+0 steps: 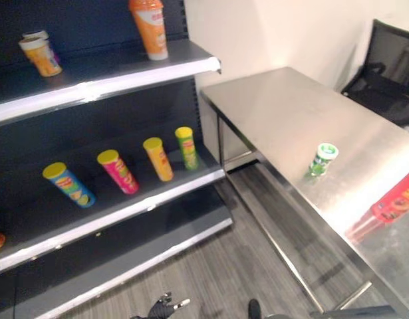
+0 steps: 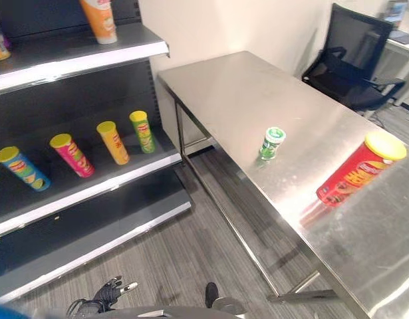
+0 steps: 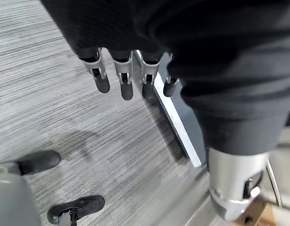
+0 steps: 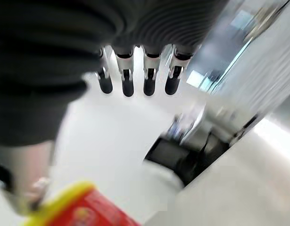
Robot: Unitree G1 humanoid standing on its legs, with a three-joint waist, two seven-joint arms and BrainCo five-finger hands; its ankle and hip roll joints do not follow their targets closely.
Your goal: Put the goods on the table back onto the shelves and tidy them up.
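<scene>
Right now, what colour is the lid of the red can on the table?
Yellow. The red can stands upright on the table; the right eye view shows it best.

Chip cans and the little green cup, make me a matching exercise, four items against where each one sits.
Items:
1. red can
2. green cup
3. blue can
4. orange bottle

Places:
A. top shelf
B. table, nearest the camera
C. middle shelf, left end of the row of four cans
D. table, standing upright

Pairs: 1-B, 2-D, 3-C, 4-A

Red can (image 2: 360,171) stood upright on steel table (image 2: 257,93), near small green cup (image 2: 272,143); four cans stood on shelf (image 2: 91,189).
</scene>
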